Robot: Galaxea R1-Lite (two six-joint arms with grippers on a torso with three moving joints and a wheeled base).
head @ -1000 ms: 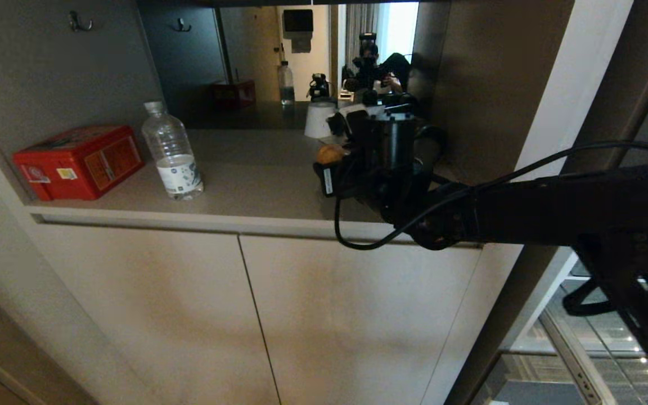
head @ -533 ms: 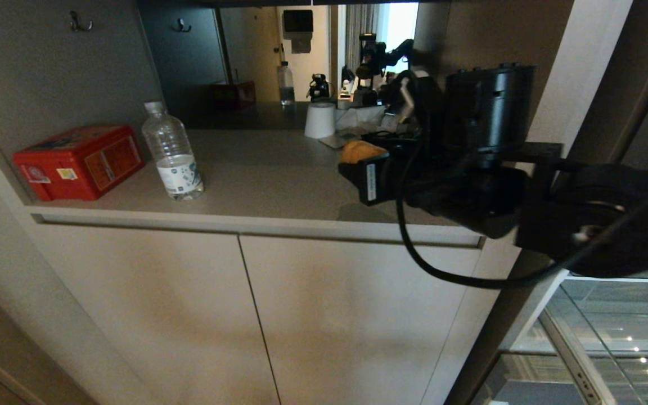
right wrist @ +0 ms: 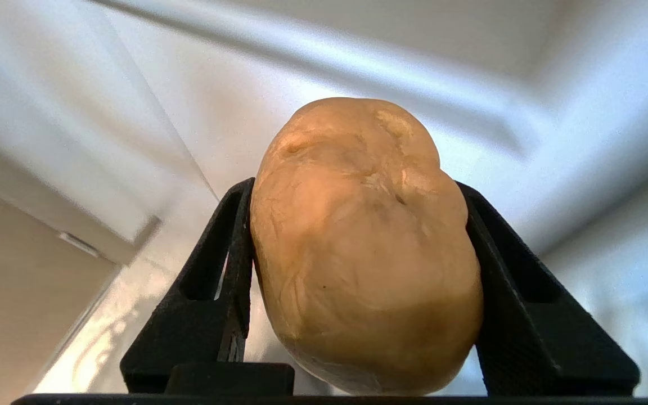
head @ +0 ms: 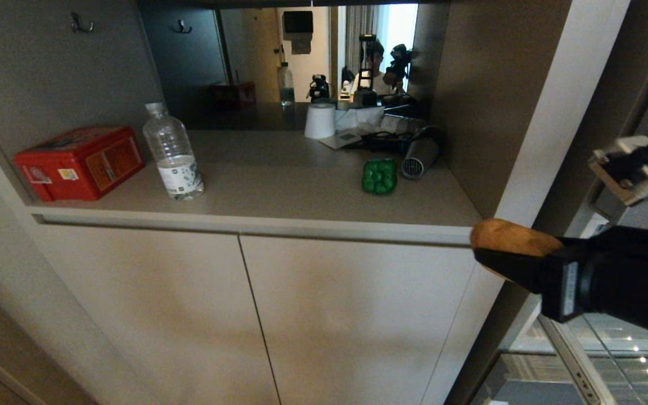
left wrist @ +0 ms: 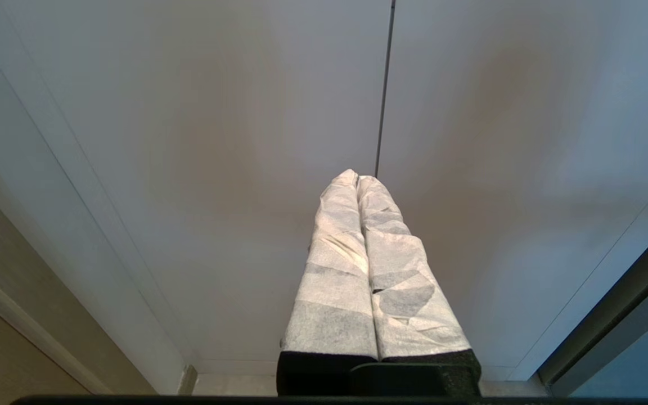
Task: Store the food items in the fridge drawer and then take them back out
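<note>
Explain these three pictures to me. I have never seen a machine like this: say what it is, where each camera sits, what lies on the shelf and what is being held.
This is a wheeled robot with two arms. One picture comes from its head, looking down at a beige counter shelf; the other two come from cameras on its wrists.

On the shelf stand a red tin box, a clear plastic water bottle, a lumpy dark-green bell pepper and a white paper cup.

The right gripper has its black fingers clamped on a tan-brown oval potato, carried beside the shelf's right end.

The left gripper, its white-wrapped fingers pressed together and holding nothing, points at the plain cupboard doors below.
</note>
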